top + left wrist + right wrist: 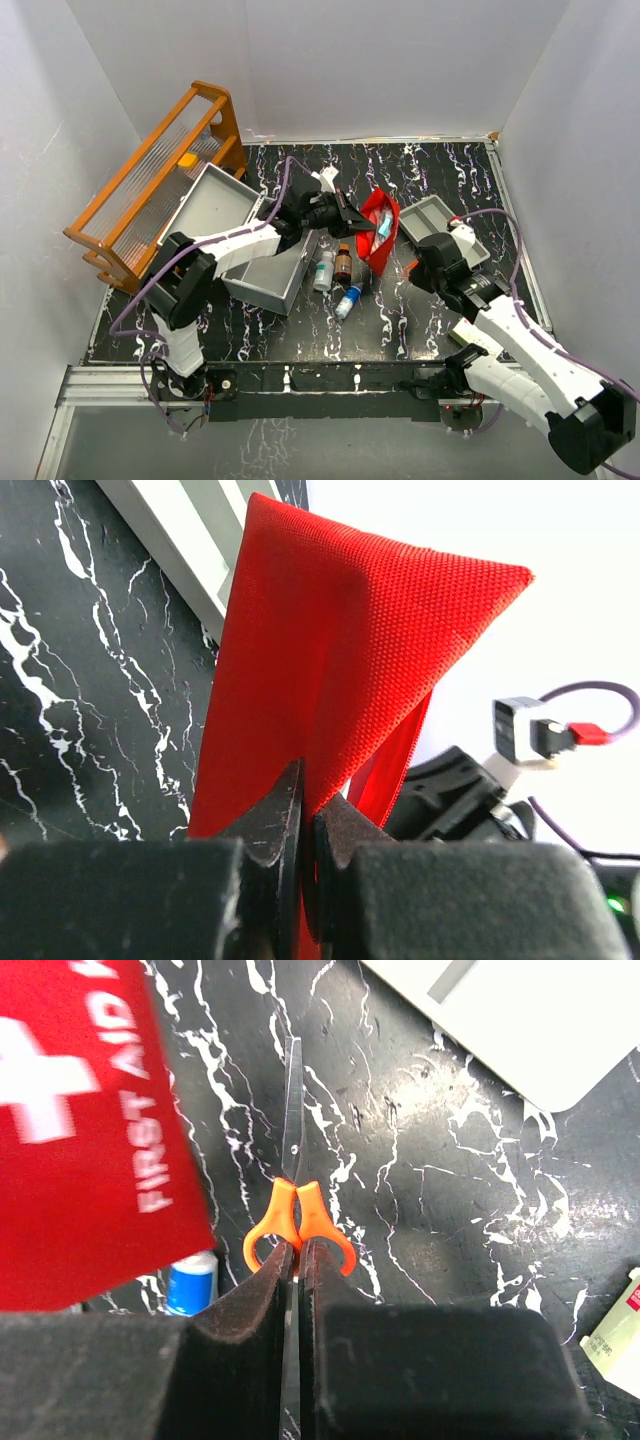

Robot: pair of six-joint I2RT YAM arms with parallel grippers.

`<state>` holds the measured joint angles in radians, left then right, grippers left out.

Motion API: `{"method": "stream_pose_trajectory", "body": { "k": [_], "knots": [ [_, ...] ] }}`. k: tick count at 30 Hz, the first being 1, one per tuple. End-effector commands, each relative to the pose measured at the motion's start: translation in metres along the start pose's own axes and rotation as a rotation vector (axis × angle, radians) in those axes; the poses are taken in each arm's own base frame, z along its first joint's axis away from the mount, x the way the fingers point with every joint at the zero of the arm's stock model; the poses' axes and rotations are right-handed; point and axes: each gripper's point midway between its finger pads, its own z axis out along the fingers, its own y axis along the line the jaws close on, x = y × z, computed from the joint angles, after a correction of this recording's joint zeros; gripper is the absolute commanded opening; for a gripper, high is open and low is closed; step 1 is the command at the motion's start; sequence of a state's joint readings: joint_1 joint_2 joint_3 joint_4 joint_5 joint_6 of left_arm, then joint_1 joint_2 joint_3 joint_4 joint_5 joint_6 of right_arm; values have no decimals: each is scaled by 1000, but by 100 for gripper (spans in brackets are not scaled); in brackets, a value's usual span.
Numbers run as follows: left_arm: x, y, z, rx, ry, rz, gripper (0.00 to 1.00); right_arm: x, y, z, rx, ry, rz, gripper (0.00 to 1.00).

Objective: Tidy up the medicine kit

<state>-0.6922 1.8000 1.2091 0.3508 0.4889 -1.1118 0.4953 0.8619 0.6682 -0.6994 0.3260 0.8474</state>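
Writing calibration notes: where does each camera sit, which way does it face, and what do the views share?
Top external: above and behind the robot, looking down on the table; the left arm and right arm show.
Left wrist: on the left arm, facing out over the tabletop; the left gripper is shut on the red pouch.
Right wrist: on the right arm, looking down at the table; the right gripper is shut on orange-handled scissors.
Shared: the red pouch shows in all three.
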Motion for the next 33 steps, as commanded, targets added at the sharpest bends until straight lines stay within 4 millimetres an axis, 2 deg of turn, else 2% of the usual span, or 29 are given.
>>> {"method": "stream_pose_trajectory", "body": {
  "k": [1, 5, 11, 17, 23, 33],
  "knots": [
    [-9, -33, 12, 111, -51, -33, 0, -42, 13, -29, -35, -130, 80, 0],
    [5, -21, 23, 110, -32, -64, 0, -56, 21, -47, -74, -155, 85, 0],
    [21, 6, 37, 38, -9, -52, 0, -60, 53, -55, -202, -118, 49, 0],
    [30, 26, 40, -9, 5, -52, 0, -69, 88, -65, -351, -111, 54, 0],
    [34, 36, 41, -51, 14, -48, 0, -63, 111, -58, -418, -46, 88, 0],
    [40, 53, 40, -133, 40, -33, 0, -48, 132, -28, -449, 38, 212, 0]
  ]
}}
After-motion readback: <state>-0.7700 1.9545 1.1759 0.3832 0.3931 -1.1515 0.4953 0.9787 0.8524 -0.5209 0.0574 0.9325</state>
